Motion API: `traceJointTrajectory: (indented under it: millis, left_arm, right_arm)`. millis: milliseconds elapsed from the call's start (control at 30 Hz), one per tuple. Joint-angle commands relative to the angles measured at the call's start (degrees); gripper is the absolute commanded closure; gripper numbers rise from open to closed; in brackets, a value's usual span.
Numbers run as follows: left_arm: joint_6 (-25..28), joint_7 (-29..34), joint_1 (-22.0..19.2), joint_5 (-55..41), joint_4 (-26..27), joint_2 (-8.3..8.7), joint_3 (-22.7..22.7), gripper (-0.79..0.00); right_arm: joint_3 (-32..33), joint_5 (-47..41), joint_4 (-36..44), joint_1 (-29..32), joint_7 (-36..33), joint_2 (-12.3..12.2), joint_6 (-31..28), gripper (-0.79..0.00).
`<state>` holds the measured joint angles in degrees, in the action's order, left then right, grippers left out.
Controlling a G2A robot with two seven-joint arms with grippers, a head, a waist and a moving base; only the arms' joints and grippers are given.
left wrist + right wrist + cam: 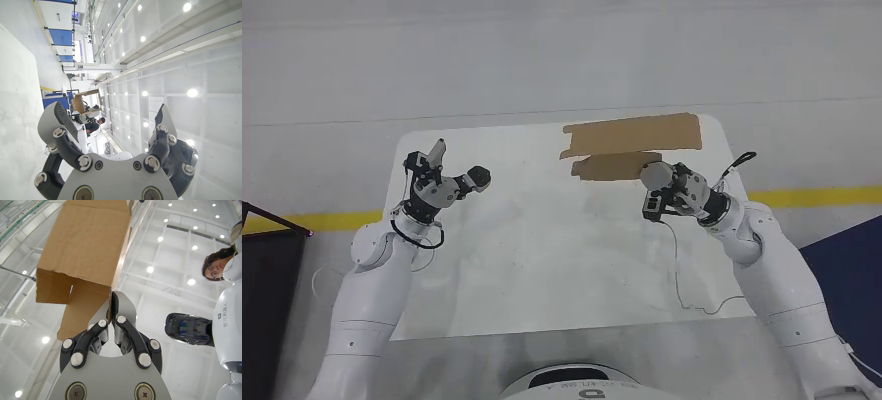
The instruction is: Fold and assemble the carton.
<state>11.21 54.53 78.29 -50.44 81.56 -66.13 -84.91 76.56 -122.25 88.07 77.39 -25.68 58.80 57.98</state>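
White table [542, 270] stood on grey floor [542, 60]; over its far right, right gripper [111, 300] pinched the carton [83, 243] edge, left gripper [109, 108] gaped wide, empty.

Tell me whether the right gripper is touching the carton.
Touching. The right wrist view shows the right gripper shut on the carton, with the cardboard's edge pinched between its jaws.

Item: one white table [542, 270], flat top, rounded corners at the far side. We record faint grey scuffs across its surface and a thin dark cable [679, 285] trailing over its right portion
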Motion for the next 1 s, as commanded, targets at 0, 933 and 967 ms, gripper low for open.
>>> traceJointTrajectory:
  millis: [0,933,967]
  left_arm:
    - [0.00,0.00,0.00,0.00,0.00,0.00,0.00,-0.785]
    - [-0.14,-2.38,-4.00,28.08,8.81,0.59,6.37,-0.785]
    - [-0.30,-2.53,-4.73,29.43,8.88,0.53,7.21,-0.785]
  right_arm:
    - [-0.14,-0.04,-0.27,-0.06,-0.15,0.03,0.00,0.000]
    - [-3.04,-19.70,7.90,10.32,8.30,-4.52,0.02,0.000]
    - [-3.26,-20.08,8.61,10.61,8.44,-5.02,0.02,0.000]
